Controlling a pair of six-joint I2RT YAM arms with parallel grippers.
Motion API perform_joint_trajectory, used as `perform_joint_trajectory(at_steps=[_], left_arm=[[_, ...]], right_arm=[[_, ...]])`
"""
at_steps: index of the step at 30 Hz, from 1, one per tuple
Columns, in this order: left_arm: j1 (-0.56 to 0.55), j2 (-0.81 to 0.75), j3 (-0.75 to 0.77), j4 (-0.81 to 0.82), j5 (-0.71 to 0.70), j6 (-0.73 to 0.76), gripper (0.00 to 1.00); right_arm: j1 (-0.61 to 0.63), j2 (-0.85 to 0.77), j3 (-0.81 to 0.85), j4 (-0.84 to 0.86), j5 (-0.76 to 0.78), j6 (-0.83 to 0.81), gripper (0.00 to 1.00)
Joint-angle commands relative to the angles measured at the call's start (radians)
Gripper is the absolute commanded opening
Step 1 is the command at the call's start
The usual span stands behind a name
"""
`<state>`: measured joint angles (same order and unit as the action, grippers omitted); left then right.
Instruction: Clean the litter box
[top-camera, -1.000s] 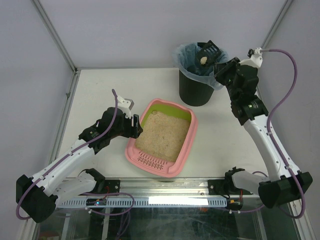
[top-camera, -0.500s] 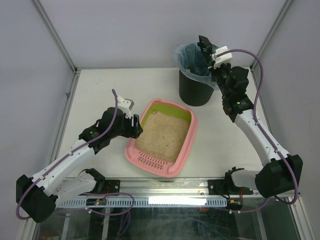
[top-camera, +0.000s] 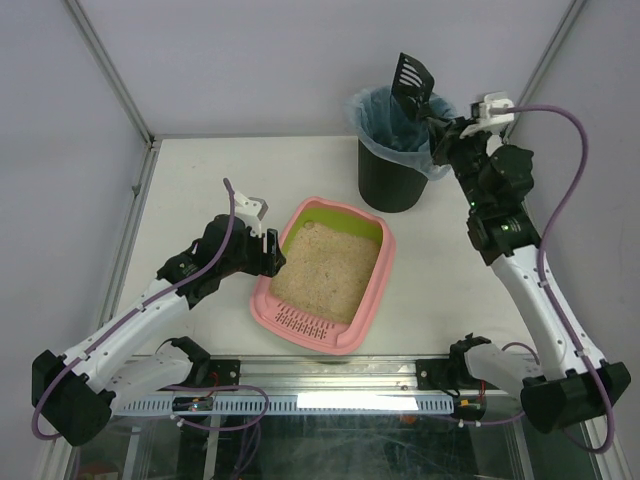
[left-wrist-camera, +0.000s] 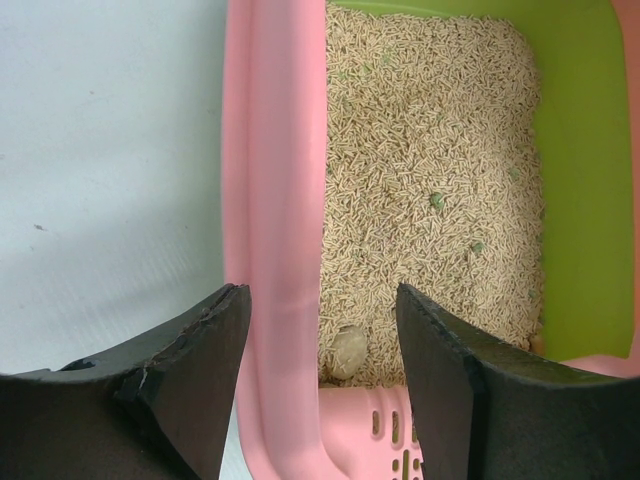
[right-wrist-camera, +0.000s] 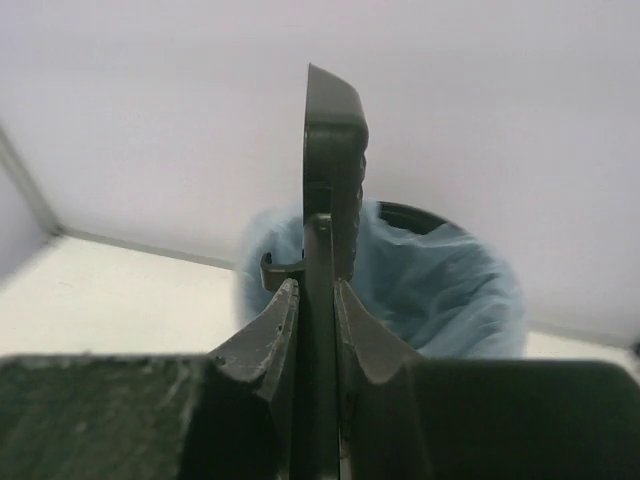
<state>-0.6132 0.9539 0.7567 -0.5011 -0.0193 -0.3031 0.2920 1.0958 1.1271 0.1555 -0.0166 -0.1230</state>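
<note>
The pink litter box (top-camera: 262, 305) with its lime-green inner wall and beige litter lies mid-table. My left gripper (top-camera: 268, 255) stands open astride its left rim (left-wrist-camera: 275, 200). The outer finger (left-wrist-camera: 190, 380) is against the rim, and a strip of litter shows before the inner finger (left-wrist-camera: 460, 390). A pale clump (left-wrist-camera: 348, 352) lies between them by the grille. My right gripper (top-camera: 440, 130) is shut on the handle of a black slotted scoop (top-camera: 412, 75). The scoop (right-wrist-camera: 335, 130) is held upright above the bin, edge-on between the right gripper (right-wrist-camera: 315, 285) jaws, with nothing visible in it.
A black cylindrical bin (top-camera: 390, 185) lined with a pale blue bag (right-wrist-camera: 440, 290) stands at the back right, just behind the litter box. Small greenish bits (left-wrist-camera: 437, 200) dot the litter. A metal rail (top-camera: 330, 372) runs along the table's near edge.
The right arm tipped the scoop over the bin, then raised it upright. The pale clump seen in it a second ago no longer shows. The left arm has not moved.
</note>
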Motion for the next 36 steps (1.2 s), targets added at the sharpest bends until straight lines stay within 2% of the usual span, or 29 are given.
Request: perform_joint_trajectory(at_steps=[1, 3, 5, 11, 14, 19, 23, 30, 36], left_arm=[[0.01, -0.035, 0.002, 0.021, -0.007, 0.0, 0.62], [0.01, -0.042, 0.002, 0.017, -0.028, -0.004, 0.62], [0.012, -0.049, 0.002, 0.012, -0.044, -0.007, 0.62], [0.019, -0.064, 0.004, 0.009, -0.061, -0.014, 0.64], [0.029, -0.078, 0.004, 0.005, -0.08, -0.017, 0.65], [0.061, -0.105, 0.003, 0.003, -0.103, -0.025, 0.65], [0.076, -0.109, 0.002, 0.003, -0.101, -0.028, 0.66], [0.076, -0.098, 0.002, 0.003, -0.099, -0.027, 0.66], [0.076, -0.101, 0.001, 0.001, -0.109, -0.029, 0.66]], right_arm=[[0.002, -0.09, 0.13, -0.231, -0.001, 0.484, 0.04], [0.001, -0.146, 0.113, -0.301, 0.002, 0.575, 0.05], [0.001, -0.201, 0.051, -0.316, -0.029, 0.668, 0.0], [0.002, -0.251, 0.041, -0.581, -0.196, 0.737, 0.0], [0.035, -0.29, -0.033, -0.629, -0.218, 0.808, 0.0], [0.346, -0.341, -0.108, -0.731, 0.106, 0.882, 0.0], [0.585, -0.322, -0.13, -0.798, 0.358, 0.956, 0.0], [0.927, -0.171, -0.142, -0.808, 0.692, 1.108, 0.0], [1.148, 0.011, -0.13, -0.795, 1.024, 1.289, 0.0]])
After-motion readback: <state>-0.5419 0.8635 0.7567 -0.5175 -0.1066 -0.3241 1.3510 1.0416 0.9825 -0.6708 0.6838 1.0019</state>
